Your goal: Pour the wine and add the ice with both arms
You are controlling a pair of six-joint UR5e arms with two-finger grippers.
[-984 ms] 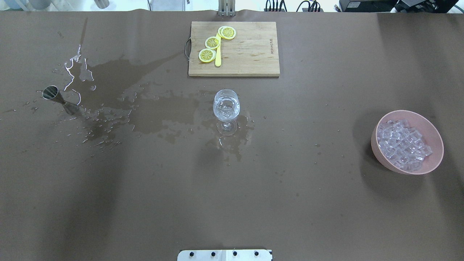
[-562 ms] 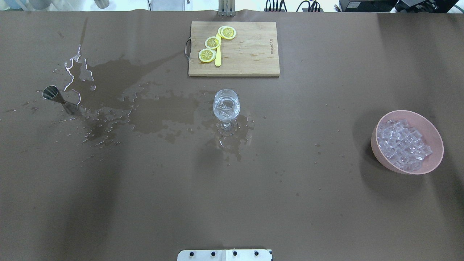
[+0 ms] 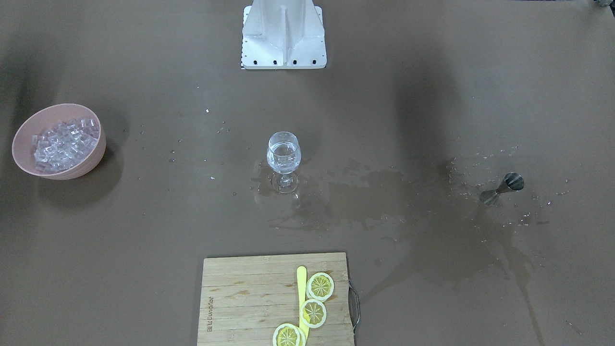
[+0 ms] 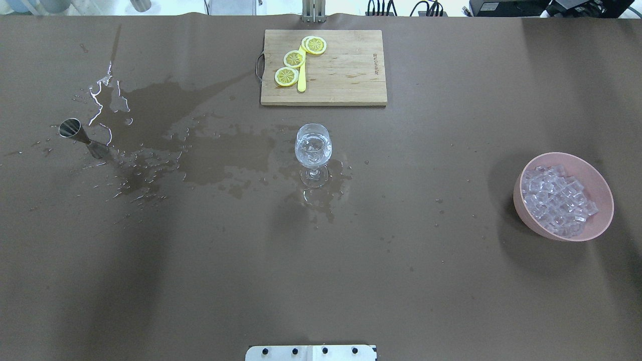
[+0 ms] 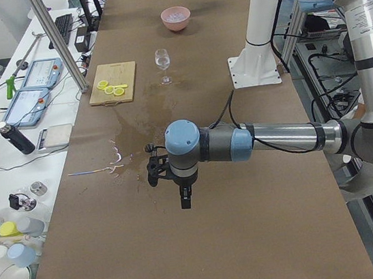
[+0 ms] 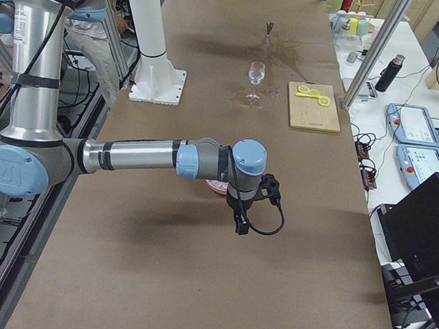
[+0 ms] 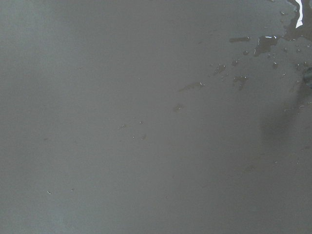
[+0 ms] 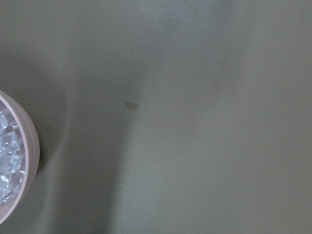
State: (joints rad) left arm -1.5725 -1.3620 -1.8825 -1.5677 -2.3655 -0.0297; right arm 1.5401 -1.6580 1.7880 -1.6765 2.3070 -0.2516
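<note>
A stemmed wine glass (image 4: 313, 150) stands mid-table and holds a little clear wine (image 3: 283, 161). The ice (image 4: 556, 200) is a heap of clear cubes in a pink bowl (image 4: 604, 220) at the right. A steel jigger (image 4: 83, 136) stands at the far left. My left gripper (image 5: 184, 198) hangs over bare table near the jigger, seen only in the exterior left view. My right gripper (image 6: 240, 227) hangs beside the bowl, seen only in the exterior right view. I cannot tell whether either is open or shut. The right wrist view shows the bowl's edge (image 8: 30, 146).
A wet spill (image 4: 210, 155) spreads from the jigger to the glass's foot. A wooden cutting board (image 4: 346, 75) with lemon slices (image 4: 293, 59) and a yellow stick lies behind the glass. The white base block (image 4: 311, 352) sits at the near edge.
</note>
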